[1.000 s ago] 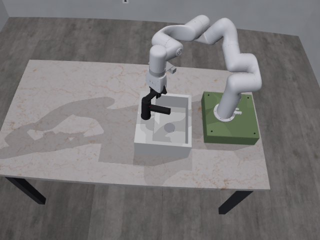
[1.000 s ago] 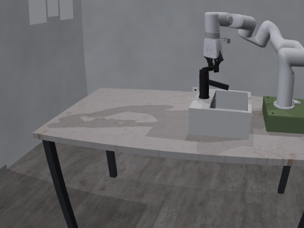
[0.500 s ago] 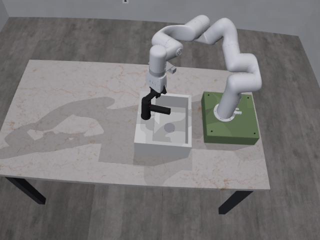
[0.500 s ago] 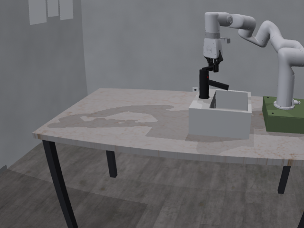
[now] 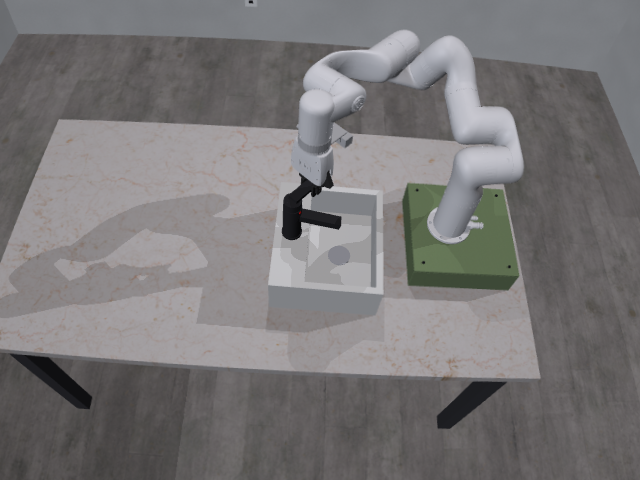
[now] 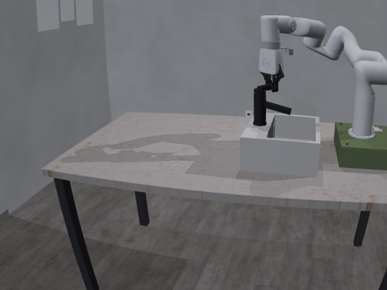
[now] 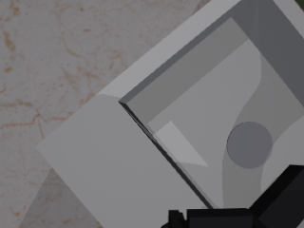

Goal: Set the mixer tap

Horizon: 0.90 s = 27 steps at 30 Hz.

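The claw [image 6: 272, 84] is clenching the mixer tap's lever [image 6: 265, 87], hanging straight down over the marbled tabletop [image 5: 129, 170] and the white sink [image 5: 325, 291]. The black mixer tap [image 6: 259, 107] is standing on the sink's corner ledge, its spout [image 6: 278, 107] reaching over the basin. Judging by this, only the grasp is done; turning toward the blue dot, which is not showing, and lifting halfway are remaining.

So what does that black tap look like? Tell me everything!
The black tap is a matte upright cylinder standing on the white sink's rim at its corner. A straight spout juts out over the basin, sloping slightly down. A small red dot marks its body. On top, a short lever sticks out sideways, and the gripper is shut on it from above.
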Motion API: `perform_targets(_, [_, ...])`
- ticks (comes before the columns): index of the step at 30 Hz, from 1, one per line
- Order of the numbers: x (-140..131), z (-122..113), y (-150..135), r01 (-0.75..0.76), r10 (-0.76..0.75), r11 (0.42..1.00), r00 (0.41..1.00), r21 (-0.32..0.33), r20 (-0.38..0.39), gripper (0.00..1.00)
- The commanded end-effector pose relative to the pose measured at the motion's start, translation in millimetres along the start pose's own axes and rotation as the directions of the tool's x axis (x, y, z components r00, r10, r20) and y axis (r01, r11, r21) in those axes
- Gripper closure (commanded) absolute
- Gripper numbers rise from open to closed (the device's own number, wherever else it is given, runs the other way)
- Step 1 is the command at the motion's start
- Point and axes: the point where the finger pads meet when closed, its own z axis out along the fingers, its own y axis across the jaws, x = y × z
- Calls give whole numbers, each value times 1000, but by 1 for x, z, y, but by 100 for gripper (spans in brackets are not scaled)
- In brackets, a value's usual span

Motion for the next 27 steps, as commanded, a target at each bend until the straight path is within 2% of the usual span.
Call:
perform_targets(1, [-1, -2, 0, 0, 0, 1000, 1000, 2, 3, 100])
perform_targets(27, [-4, -11, 0, 0, 0, 1000, 1000, 2, 3, 100])
